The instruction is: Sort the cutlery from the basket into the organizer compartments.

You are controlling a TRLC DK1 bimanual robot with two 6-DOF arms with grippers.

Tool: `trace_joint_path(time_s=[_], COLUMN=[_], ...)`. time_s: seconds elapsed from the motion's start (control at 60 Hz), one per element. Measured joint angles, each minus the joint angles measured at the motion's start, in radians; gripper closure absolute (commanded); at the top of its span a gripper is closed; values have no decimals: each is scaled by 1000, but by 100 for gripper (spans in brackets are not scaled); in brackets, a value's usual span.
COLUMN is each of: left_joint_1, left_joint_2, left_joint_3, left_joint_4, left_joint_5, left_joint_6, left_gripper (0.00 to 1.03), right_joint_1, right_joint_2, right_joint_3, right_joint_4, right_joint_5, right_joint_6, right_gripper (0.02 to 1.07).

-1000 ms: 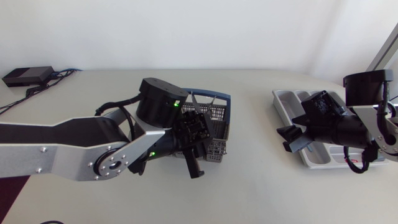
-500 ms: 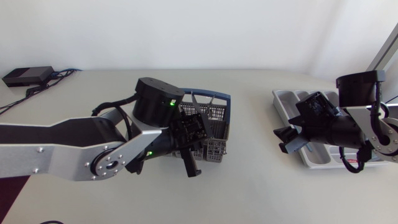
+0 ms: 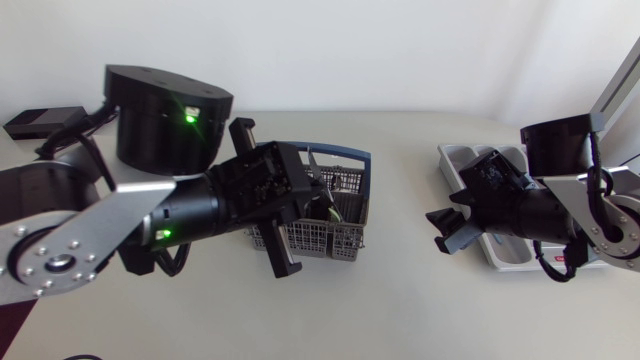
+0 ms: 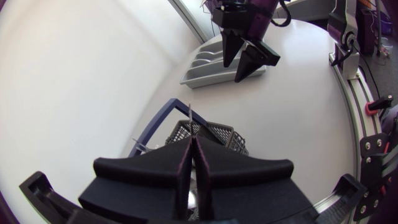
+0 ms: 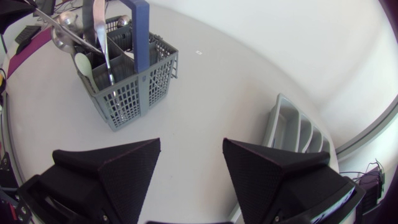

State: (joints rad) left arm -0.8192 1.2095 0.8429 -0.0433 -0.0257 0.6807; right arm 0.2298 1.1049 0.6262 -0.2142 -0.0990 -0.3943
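Although the left wrist view gives only a thin edge of it, a slim metal piece of cutlery (image 4: 189, 117) stands out from between the fingers of the left gripper (image 4: 191, 140), which are clenched on it from both sides; whether it is a knife, fork or spoon I cannot tell. In the head view this gripper (image 3: 281, 262) sits at the 9 o'clock side of the basket (image 3: 345, 215), near the middle of the worktop (image 3: 400, 300). More handles and a fork stand upright in the basket (image 5: 134, 74).

The right gripper (image 5: 186, 168) is spread wide with nothing in it. It hangs at 3 o'clock of the basket, and the organizer (image 3: 458, 160) lies just beyond it at 3 o'clock again.

Such cutlery should be light and stiff, so it will not bend, but the polished steel is probably slippery, and a narrow shaft can swing between flat fingers. The best hold would be across the flat of the handle, near its balance point and away from any tines or bowl. It should be carried low and level towards the organizer (image 5: 292, 134).
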Motion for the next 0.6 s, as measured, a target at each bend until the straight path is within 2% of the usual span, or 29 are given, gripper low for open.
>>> trace_joint_path(time_s=[0.233,0.5,0.6], left_joint_1=[11,101,133], left_joint_2=[-113,-162,-169], left_joint_3=[58,175,205], left_joint_4=[-81,-190,-229], left_joint_5=[56,198,263], left_joint_6=[-79,-213,-269], left_gripper=[100,100,100], right_joint_1=[69,216,245], right_joint_2=[-84,-216,-235], right_joint_3=[1,26,48], right_joint_4=[-55,-110,-132], right_joint_5=[-2,-11,-60], right_joint_6=[13,27,31], right_gripper=[34,31,31])
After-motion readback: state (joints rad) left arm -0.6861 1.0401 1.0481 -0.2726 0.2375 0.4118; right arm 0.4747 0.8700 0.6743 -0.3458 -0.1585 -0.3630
